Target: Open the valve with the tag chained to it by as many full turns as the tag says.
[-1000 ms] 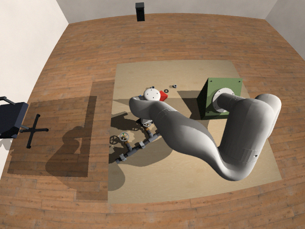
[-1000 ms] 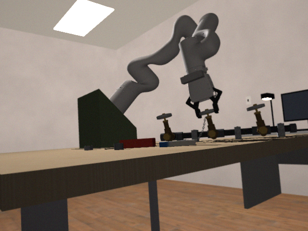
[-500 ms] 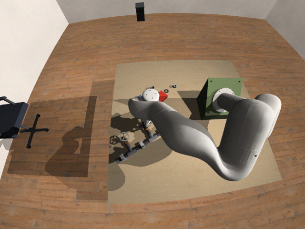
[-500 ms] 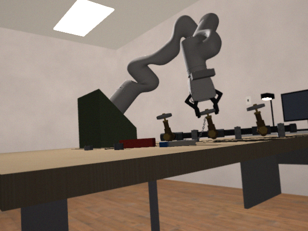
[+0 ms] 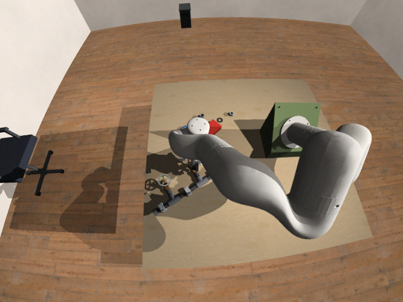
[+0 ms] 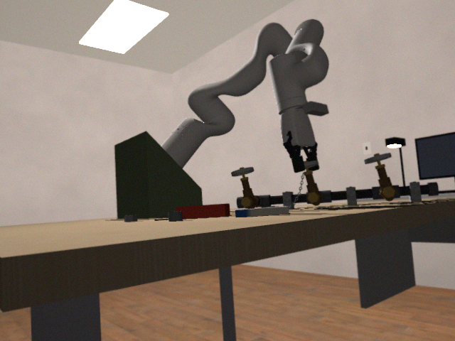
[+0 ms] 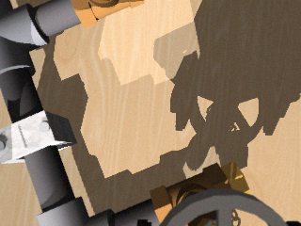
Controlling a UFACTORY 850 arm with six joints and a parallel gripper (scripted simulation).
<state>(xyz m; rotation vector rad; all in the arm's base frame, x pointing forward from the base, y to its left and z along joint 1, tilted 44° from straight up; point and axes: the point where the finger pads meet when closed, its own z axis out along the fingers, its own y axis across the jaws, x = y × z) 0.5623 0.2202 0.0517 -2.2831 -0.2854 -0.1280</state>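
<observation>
Three brass valves stand on a grey pipe (image 6: 338, 193) (image 5: 177, 196) (image 7: 21, 96). In the exterior view my gripper (image 6: 306, 167) comes down on the middle valve (image 6: 313, 191) and is shut on its handwheel. A chain (image 6: 299, 189) hangs from that valve; the tag itself is hidden. The left valve's handwheel (image 6: 242, 170) and the right valve's handwheel (image 6: 377, 158) are free. In the wrist view the gripped handwheel's grey rim (image 7: 212, 203) fills the bottom edge over the brass body (image 7: 198, 192). In the overhead view the arm hides the middle valve; one end valve (image 5: 158, 180) shows.
The green base block (image 5: 293, 112) (image 6: 146, 176) stands at the back of the table. A red block (image 5: 215, 126) (image 6: 202, 211) and small nuts (image 5: 231, 113) lie behind the pipe. A pipe bracket (image 7: 28, 137) sits close by. A monitor (image 6: 435, 155) stands beyond.
</observation>
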